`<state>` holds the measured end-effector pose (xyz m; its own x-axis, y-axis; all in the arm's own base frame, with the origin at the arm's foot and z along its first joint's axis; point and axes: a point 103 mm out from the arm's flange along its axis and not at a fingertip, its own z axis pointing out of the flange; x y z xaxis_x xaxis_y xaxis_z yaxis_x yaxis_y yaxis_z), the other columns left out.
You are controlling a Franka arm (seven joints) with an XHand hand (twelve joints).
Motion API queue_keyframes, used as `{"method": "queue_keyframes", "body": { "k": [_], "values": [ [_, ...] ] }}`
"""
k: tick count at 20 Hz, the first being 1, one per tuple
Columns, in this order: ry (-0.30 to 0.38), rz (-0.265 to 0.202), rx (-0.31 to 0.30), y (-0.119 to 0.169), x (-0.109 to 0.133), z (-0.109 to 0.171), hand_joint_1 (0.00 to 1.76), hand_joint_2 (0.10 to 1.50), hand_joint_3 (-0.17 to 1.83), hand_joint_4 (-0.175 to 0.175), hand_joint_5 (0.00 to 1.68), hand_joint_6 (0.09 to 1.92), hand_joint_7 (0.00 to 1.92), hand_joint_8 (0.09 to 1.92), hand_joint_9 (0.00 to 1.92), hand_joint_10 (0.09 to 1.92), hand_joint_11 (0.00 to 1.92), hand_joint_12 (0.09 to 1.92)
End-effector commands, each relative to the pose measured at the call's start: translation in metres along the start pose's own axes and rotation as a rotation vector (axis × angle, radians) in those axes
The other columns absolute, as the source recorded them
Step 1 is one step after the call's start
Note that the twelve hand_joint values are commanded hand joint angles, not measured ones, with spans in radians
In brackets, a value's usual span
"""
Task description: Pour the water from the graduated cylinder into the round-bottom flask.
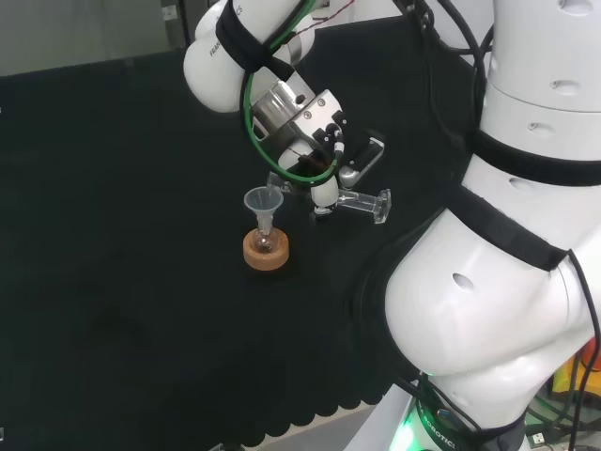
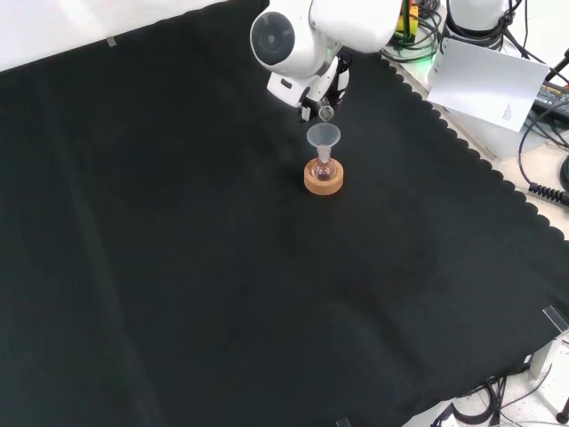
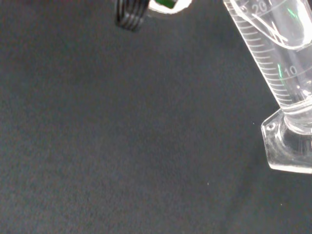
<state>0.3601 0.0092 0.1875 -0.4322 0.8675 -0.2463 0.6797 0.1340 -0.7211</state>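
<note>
Closest to the lens, in the wrist view, the clear graduated cylinder [image 3: 273, 63] runs down the right side of the frame, its printed scale and its angular glass foot at lower right plain against the black cloth [image 3: 122, 146].

In the head view the cylinder [image 1: 362, 202] lies tipped nearly level just right of centre, foot toward the right, mouth end toward the funnel. The hand [image 1: 324, 155] sits over it in the upper middle of the frame, fingers curled round the tube, holding it clear of the cloth.

Just left of the cylinder's mouth, at centre frame, a small clear funnel [image 1: 262, 205] stands upright in the neck of the round-bottom flask [image 1: 266, 242], which rests in a cork ring stand [image 1: 267, 254].

In the front view the same flask [image 2: 324, 171] with its funnel [image 2: 324, 137] on the cork ring [image 2: 323, 181] stands in the upper middle of the frame, directly below the arm's white link [image 2: 284, 40]. Whether liquid is running from the cylinder cannot be told.
</note>
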Motion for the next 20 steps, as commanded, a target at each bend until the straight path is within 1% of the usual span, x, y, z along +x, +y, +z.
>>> {"method": "queue_keyframes", "body": {
  "k": [1,20],
  "values": [
    [-0.027,0.013,0.027,-0.0028,0.0014,-0.0014,1.14,0.88,0.53,-0.175,0.96,1.15,1.36,0.16,1.48,0.09,1.31,0.68],
    [-0.089,0.05,0.131,-0.008,0.0042,-0.0075,1.14,0.89,0.52,-0.175,0.95,1.15,1.36,0.16,1.47,0.09,1.31,0.68]
  ]
}}
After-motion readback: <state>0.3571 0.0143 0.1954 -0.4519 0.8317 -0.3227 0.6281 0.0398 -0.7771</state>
